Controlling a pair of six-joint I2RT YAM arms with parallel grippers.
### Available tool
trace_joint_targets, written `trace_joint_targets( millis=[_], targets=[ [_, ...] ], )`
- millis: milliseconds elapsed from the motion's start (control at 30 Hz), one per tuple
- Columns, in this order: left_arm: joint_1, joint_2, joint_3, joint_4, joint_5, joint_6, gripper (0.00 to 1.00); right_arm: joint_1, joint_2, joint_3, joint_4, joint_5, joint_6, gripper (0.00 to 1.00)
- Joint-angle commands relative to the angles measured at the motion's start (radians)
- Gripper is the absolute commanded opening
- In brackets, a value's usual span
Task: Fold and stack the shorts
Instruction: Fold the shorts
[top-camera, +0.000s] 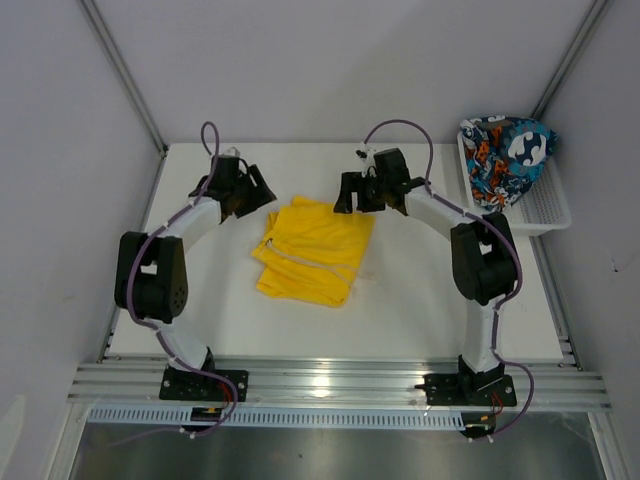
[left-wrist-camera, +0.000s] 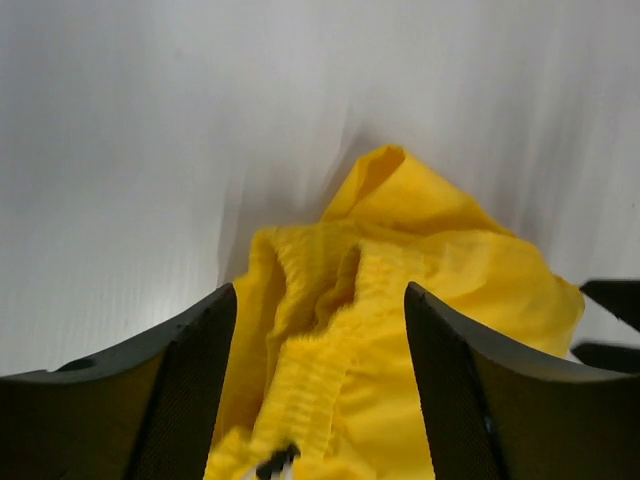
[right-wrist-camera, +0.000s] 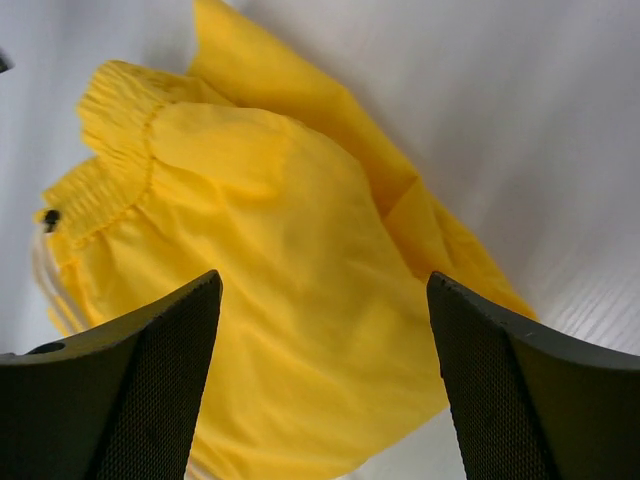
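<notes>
The yellow shorts (top-camera: 312, 250) lie folded in a rough rectangle in the middle of the white table. My left gripper (top-camera: 250, 195) hovers at their far left corner, and my right gripper (top-camera: 350, 192) at their far right corner. In the left wrist view the left gripper (left-wrist-camera: 320, 290) stands open, with the gathered waistband of the yellow shorts (left-wrist-camera: 400, 270) lying on the table below its fingers. The right gripper (right-wrist-camera: 323, 277) is open over the yellow shorts (right-wrist-camera: 280, 200), touching nothing. The printed teal, orange and black shorts (top-camera: 505, 160) sit bunched in the basket.
A white mesh basket (top-camera: 545, 215) stands at the table's far right edge, behind the right arm. Grey walls close in the table on the left, back and right. A metal rail (top-camera: 330, 385) with both arm bases runs along the near edge.
</notes>
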Motion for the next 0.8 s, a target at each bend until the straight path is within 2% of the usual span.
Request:
trace_joint_targets(
  millis=[0,33,133,167,267,400,467,500,667,700,767],
  targets=[
    [-0.004,-0.161,-0.11,-0.04,0.0,-0.025,0.72,0.016,0.071,0.099,-0.145,0.113,-0.149,0.84],
    [-0.004,-0.232,-0.174,-0.021,0.004,-0.033,0.76,0.017,0.077,0.094,-0.145,0.113,-0.155,0.82],
    [-0.007,-0.396,-0.32,0.033,0.013,-0.074,0.77,0.03,0.081,0.077,-0.138,0.14,-0.152,0.73],
    [-0.012,-0.435,-0.427,0.045,0.014,-0.086,0.78,0.036,0.079,0.068,-0.136,0.154,-0.152,0.69],
    [-0.063,-0.597,-0.556,0.064,-0.005,-0.16,0.78,0.042,0.065,0.054,-0.136,0.185,-0.147,0.63],
    [-0.205,-0.764,-0.736,0.064,-0.083,-0.27,0.77,0.043,0.044,0.03,-0.127,0.191,-0.138,0.54],
    [-0.248,-0.816,-0.809,0.088,-0.095,-0.316,0.77,0.045,0.039,0.02,-0.129,0.191,-0.132,0.38],
    [-0.291,-0.857,-0.857,0.089,-0.105,-0.359,0.77,0.045,0.039,0.008,-0.135,0.191,-0.121,0.34],
    [-0.373,-0.902,-0.879,0.036,-0.197,-0.406,0.78,0.054,-0.011,-0.099,-0.121,0.225,-0.017,0.14],
    [-0.376,-0.89,-0.873,0.03,-0.195,-0.404,0.78,0.054,-0.031,-0.139,-0.098,0.223,0.02,0.12],
    [-0.377,-0.868,-0.856,0.006,-0.197,-0.39,0.78,0.063,-0.101,-0.303,0.019,0.187,0.15,0.0]
  ],
)
